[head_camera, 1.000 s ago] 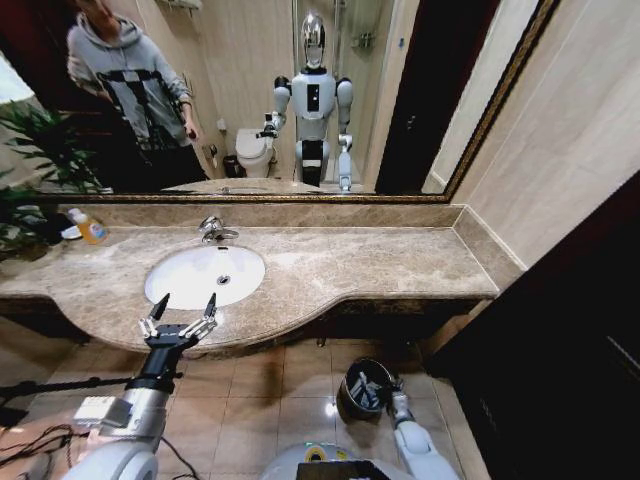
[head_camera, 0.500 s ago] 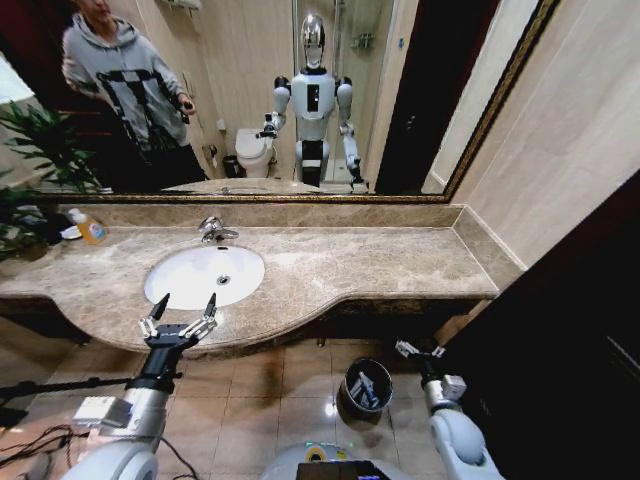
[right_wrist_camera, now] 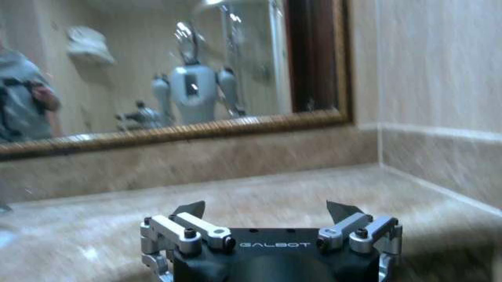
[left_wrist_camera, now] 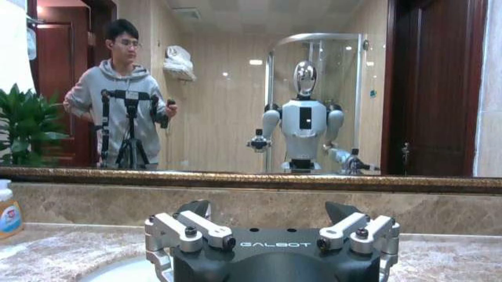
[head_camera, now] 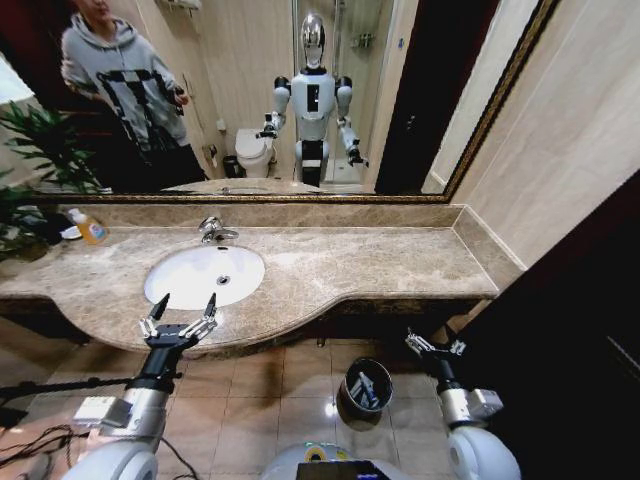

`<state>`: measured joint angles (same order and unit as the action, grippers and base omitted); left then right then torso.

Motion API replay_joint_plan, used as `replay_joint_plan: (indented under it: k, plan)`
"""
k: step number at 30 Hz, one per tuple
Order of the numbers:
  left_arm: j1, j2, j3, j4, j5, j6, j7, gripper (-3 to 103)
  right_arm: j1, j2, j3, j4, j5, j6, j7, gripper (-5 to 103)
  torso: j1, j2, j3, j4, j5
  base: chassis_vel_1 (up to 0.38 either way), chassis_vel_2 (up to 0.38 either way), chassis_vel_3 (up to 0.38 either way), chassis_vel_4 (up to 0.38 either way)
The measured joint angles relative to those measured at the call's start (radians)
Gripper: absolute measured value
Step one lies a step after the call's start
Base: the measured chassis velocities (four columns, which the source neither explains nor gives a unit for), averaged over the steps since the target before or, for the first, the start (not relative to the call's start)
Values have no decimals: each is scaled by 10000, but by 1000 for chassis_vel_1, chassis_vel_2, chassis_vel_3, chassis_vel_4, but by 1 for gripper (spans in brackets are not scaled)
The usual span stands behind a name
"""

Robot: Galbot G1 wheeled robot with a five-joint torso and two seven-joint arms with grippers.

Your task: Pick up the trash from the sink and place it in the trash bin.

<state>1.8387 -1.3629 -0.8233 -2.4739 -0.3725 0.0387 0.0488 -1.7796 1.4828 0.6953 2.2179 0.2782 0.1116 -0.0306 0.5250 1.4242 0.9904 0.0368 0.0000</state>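
My left hand (head_camera: 180,310) hangs open and empty at the tabletop's near edge, just before the sink (head_camera: 205,275); my right hand (head_camera: 433,347), open, empty, sits right of the trash bin (head_camera: 364,388).

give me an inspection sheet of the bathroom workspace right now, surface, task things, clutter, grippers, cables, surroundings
Surface: beige-brown marble counter, bare around the basin.
Job's things: white sink with nothing seen in the bowl; dark trash bin on the floor below the counter edge, pale items inside.
Clutter: yellow bottle at the counter's back left, by a plant.
Grippers: left gripper open, at the counter's front edge before the sink; right gripper open, empty, raised above counter height and to the right of the bin.
Cables: loose cables on the floor, left.
Surroundings: wall mirror, chrome faucet, tiled floor.
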Motion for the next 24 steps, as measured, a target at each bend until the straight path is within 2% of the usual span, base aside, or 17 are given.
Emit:
replay_joint_plan:
  k: [3,10,24]
  plan:
    - [0,0,0,0,0,0,0,100,-9,66,-99,611,-275,26,-127,100,1,0,0,0,-1,0,0,0,0]
    - [0,0,0,0,0,0,0,100,198,-4,-432,1848,-736,-583,-275,100,1,0,0,1,-1,0,0,0,0]
    - [0,0,0,0,0,0,0,100,326,35,-491,1816,-898,-815,-571,100,1,0,0,0,0,0,0,0,0]
